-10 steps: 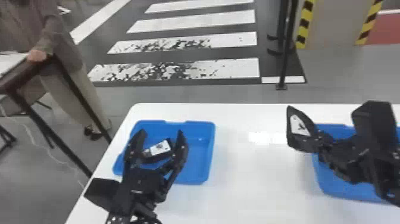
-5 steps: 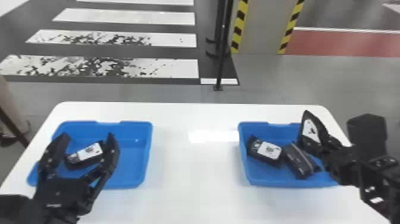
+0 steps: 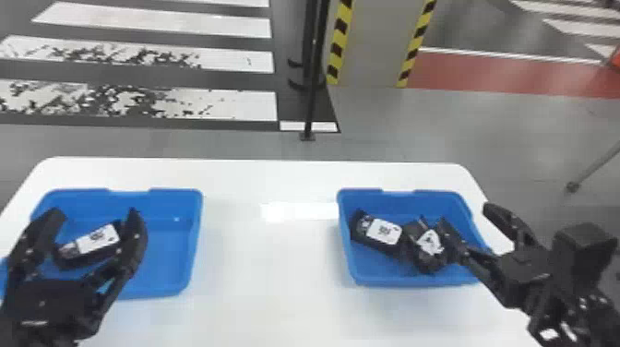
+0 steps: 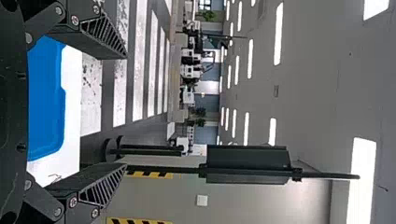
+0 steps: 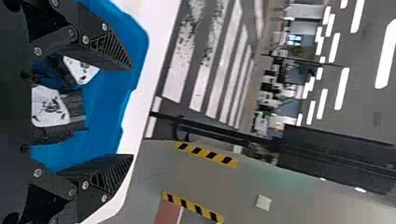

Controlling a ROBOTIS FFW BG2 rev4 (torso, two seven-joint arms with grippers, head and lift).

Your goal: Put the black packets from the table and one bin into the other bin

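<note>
Head view: black packet (image 3: 94, 247) framed by wide left tool (image 3: 95, 213), two more packets (image 3: 380, 233) near wide right tool (image 3: 467, 214).

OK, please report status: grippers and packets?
Left black gripper open, at left blue bin; one black white-labelled packet inside. Right black gripper open, partly hiding right blue bin; two such packets inside.

Black arms (image 3: 577, 251), silvery screws (image 4: 75, 20)

Head cam: fwd/down on table (image 3: 272, 267); wrist cams: close, past fingers (image 4: 100, 37); all share crosswalk (image 3: 230, 105).
</note>
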